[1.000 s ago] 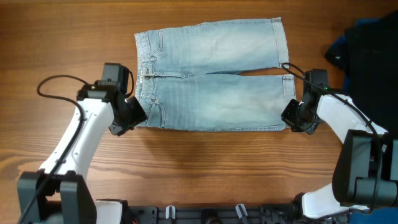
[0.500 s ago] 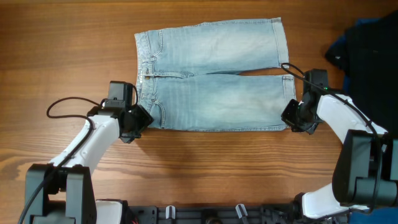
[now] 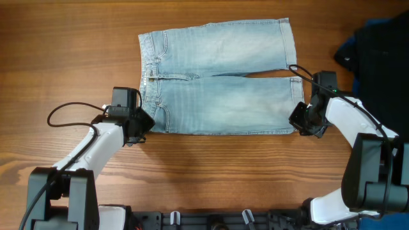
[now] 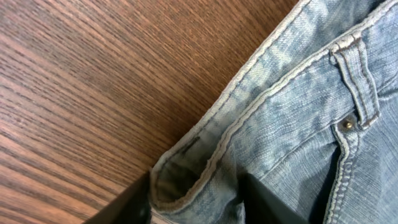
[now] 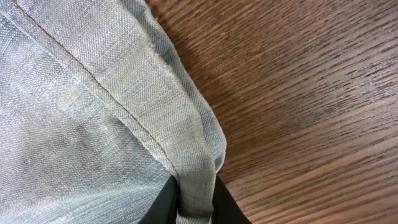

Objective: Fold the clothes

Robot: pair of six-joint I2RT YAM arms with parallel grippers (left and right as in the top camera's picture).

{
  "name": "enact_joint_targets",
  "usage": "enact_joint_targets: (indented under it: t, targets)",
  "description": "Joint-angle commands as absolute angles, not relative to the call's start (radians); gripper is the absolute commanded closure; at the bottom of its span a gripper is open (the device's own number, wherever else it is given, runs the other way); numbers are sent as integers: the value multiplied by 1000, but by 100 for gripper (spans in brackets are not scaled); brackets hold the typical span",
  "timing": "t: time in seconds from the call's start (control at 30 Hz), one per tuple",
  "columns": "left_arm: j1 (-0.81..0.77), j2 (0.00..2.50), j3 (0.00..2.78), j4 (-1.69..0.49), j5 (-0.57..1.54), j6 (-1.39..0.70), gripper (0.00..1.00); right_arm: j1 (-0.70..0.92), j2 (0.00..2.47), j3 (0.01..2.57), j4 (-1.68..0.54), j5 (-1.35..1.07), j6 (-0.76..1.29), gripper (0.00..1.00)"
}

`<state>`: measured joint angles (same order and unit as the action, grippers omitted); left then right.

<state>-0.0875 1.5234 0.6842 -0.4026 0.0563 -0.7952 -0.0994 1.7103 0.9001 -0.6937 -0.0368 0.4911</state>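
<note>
No text, no labels — none (anywhere)

Left pincer [image 4: 196, 202] agape, right pincer [image 5: 189, 200] clamped.

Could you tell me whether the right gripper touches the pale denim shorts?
Touching. The right wrist view shows the right gripper pinching the pale denim shorts at the hem.

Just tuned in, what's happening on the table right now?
Both arms are at a pair of denim shorts laid flat on the wooden table, nothing folded yet. The right gripper is pinched shut on the near leg's hem corner. The left gripper straddles the near waistband corner, its fingers wide apart on either side of the cloth, apparently not closed yet. A dark pile of clothes sits at the far right edge.
</note>
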Motion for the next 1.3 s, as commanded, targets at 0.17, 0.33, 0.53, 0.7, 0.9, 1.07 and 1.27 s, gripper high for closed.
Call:
enact_joint_targets:
  t: [0.17,0.33,0.53,0.7,0.9,1.07,1.27]
  targets:
    - [-85,1533,671,-442,36,-801,96,-99,1772,884,-672,-46,437,96]
    - [-85,1470,673,-477,36,-789,96,-99,1726,1007,-823,-26,414,96]
    - [-85,1295,676,-656,36,-747,96,-99,1605,1056,-942,-26,410,96]
    - [-85,1137,758,-936,36,-744,96,-99,1437,1065,-1015,-27,406,96]
    - [-85,1103,958,-1190,35,-724,94,-99,1383,1219,-1149,-27,361,96]
    - [-85,1118,1101,-1216,-33,-709,96,-99,1384,1374,-1086,-58,340,96]
    - [-85,1187,1128,-1105,-74,-706,95,-98,1422,1406,-976,-130,331,96]
